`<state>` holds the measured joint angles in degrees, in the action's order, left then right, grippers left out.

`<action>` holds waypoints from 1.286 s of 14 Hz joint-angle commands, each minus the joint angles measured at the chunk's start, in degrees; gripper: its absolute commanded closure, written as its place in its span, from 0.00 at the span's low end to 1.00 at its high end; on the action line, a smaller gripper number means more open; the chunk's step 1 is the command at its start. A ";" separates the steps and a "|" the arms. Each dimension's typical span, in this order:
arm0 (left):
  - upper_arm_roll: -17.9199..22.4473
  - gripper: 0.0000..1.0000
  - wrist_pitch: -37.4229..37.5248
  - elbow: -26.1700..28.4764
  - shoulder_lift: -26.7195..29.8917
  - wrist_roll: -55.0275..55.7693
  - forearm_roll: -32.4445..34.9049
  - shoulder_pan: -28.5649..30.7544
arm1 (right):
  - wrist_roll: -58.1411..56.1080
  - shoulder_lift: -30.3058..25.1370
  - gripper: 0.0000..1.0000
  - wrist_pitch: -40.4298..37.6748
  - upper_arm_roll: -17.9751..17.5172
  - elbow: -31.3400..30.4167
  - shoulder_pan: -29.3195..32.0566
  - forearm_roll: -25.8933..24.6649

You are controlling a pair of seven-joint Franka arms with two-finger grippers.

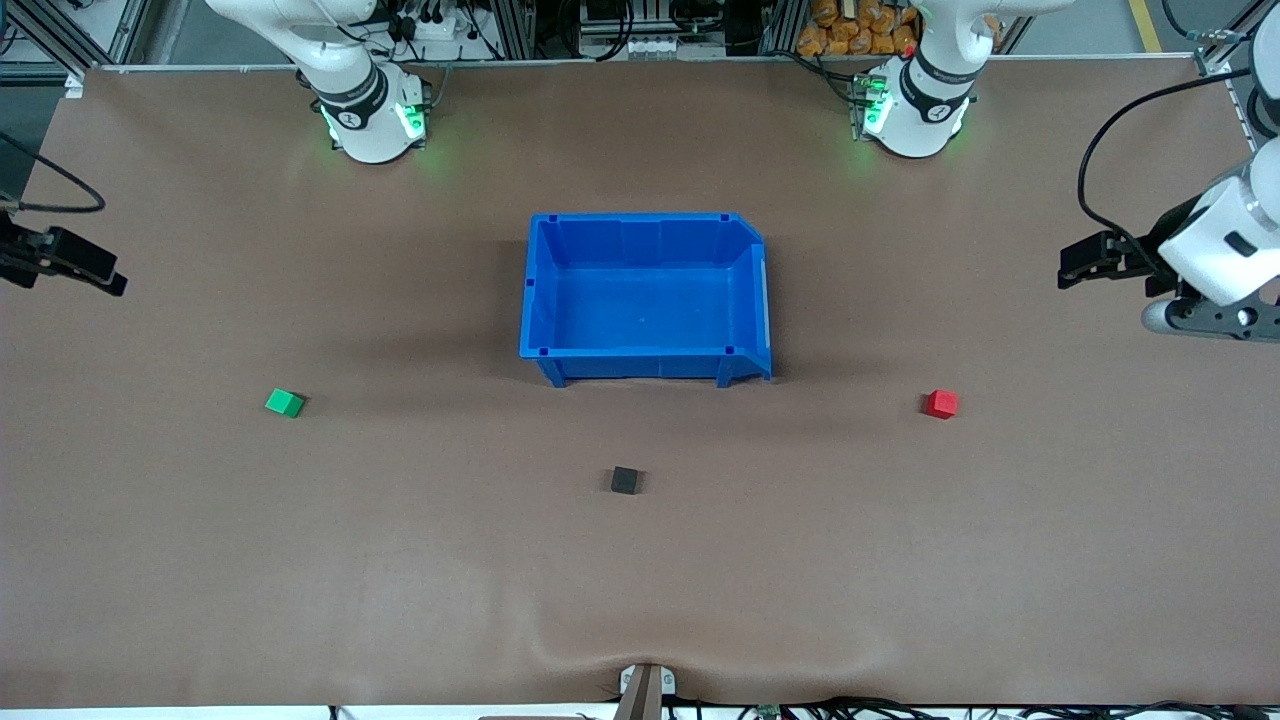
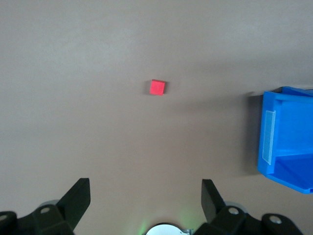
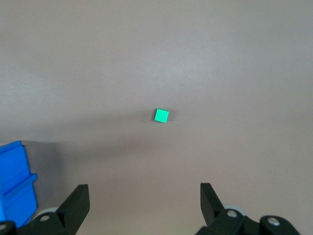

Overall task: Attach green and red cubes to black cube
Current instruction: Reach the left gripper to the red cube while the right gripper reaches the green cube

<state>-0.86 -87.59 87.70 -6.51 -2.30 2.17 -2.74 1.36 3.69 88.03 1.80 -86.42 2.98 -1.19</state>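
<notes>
**Counter stock, both claws moving**

My left claw (image 2: pixel 145 198) and right claw (image 3: pixel 144 198): wide open, empty, raised over counter (image 1: pixel 200 560) ends. Green cube (image 1: pixel 285 402), red cube (image 1: pixel 941 404): apart. Black cube (image 1: pixel 625 480): between, nearer front camera than blue bin (image 1: pixel 645 365).

Lighting: even, bright, overhead. Soft shadows beside the blue plastic bin (image 1: pixel 645 295) on the brown matte tabletop (image 1: pixel 400 560). Focus sharp; no glare.

Green cube (image 1: pixel 285 402), red cube (image 1: pixel 941 404), black cube (image 1: pixel 625 481), blue bin (image 1: pixel 645 358).
</notes>
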 commanded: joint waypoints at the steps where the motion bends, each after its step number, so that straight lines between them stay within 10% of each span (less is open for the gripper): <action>1: -0.10 0.00 -1.70 0.54 -1.22 0.54 0.47 0.98 | -0.39 1.05 0.00 -0.23 -0.57 0.73 0.63 -0.13; 8: -0.63 0.00 -19.70 13.62 -3.41 5.20 -0.59 0.10 | 0.31 4.57 0.00 0.83 -0.49 0.64 1.94 0.31; 18: -1.07 0.00 -37.72 13.99 -19.66 15.91 0.47 -2.01 | 0.40 12.92 0.00 3.11 -0.49 0.64 4.58 0.66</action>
<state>-1.93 -122.36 102.16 -23.61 10.56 2.14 -4.46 1.42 15.47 91.29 1.88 -86.52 6.64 -1.10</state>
